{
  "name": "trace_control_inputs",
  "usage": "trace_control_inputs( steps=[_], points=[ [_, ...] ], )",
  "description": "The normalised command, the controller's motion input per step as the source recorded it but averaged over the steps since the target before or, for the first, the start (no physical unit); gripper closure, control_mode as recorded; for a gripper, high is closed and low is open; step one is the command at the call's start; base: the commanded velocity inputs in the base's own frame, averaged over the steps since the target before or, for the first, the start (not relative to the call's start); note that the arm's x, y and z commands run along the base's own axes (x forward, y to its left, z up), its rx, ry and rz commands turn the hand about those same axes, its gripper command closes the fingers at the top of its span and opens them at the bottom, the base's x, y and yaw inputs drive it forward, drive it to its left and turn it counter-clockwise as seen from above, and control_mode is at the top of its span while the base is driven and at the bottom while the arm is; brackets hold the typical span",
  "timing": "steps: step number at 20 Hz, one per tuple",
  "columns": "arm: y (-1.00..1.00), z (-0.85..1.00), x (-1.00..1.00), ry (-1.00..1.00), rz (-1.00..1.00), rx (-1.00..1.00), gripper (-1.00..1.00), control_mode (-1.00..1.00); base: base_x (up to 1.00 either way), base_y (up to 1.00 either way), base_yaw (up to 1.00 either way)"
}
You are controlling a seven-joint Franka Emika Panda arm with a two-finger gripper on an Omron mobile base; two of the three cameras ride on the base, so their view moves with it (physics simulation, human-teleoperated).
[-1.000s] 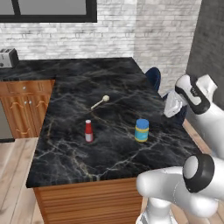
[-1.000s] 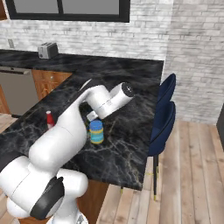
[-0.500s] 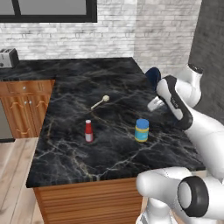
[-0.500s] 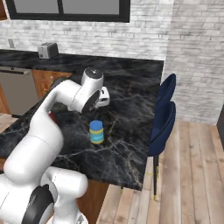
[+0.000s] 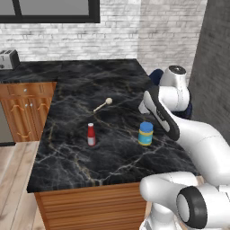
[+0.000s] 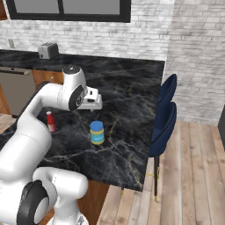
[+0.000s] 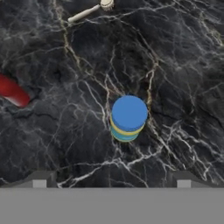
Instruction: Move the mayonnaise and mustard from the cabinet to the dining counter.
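Looking straight down my claw [image 7: 111, 183] now, tips spread wide and holding nothing, and the mayonnaise [image 7: 127, 118] stands upright on the dining counter [image 5: 72, 148], blue lid facing me just right of centre. So I judge that jar is delivered, and the step in hand is getting clear of it and heading back for the mustard, which I can't see anywhere from here. In the left base view the mayonnaise [image 5: 145, 133] sits toward the near right part of the marble, with the red bottle [image 5: 91, 134] well apart at its nine o'clock and a small wooden spoon [image 5: 103, 104] off around eleven o'clock. In the right base view my claw [image 6: 92, 98] hangs above the counter, at about twelve o'clock of the jar [image 6: 97, 132], apart from it. To do this well, I'd say: keep the tips wide, lift before any sideways swing, and don't sweep low across the jar or that slim red bottle, which looks easy to topple.
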Motion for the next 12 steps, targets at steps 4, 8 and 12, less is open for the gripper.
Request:
trace_control_inputs(
  steps=[4,8,12],
  points=[
    [0.0,0.0,0.0,0.0,-0.03,0.0,-1.0,-1.0,0.0,0.0,0.0],
    [0.01,0.06,-0.07,0.0,-0.13,0.0,-1.0,-1.0,0.0,0.0,0.0],
    [0.01,0.25,-0.18,0.0,-0.17,0.0,-1.0,-1.0,0.0,0.0,0.0]
  ],
)
